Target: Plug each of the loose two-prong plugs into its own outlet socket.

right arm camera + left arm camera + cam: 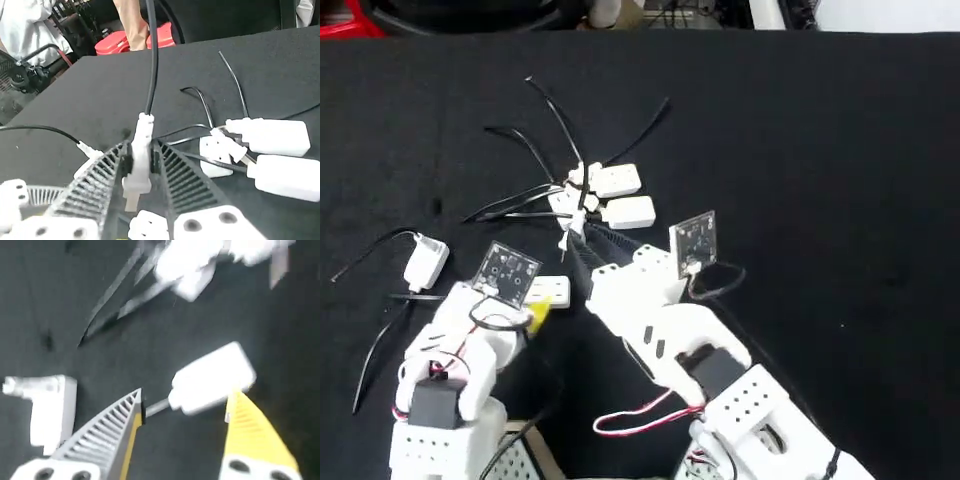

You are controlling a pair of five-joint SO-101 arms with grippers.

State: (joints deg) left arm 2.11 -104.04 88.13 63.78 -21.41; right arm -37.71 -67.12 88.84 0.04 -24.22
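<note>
My right gripper (140, 150) is shut on a white two-prong plug (137, 170) whose black cable (151, 55) rises away from it. In the high view this gripper (574, 240) sits just in front of a cluster of white outlet blocks (618, 181). Two such blocks (272, 135) lie beside it, with a small socket piece (214, 156) next to them. My left gripper (185, 393) is open, its grey and yellow fingers (250, 430) either side of a white block (212, 377) lying on the cloth. A white block with a plug (50, 407) in it lies off to one side of it.
Black cloth covers the table (820, 150). Thin black cables (545, 110) fan out behind the outlet cluster. Another plug (425, 260) with its cable lies at the left. A small white socket piece (149, 227) rests under my right gripper. Red items sit beyond the far edge.
</note>
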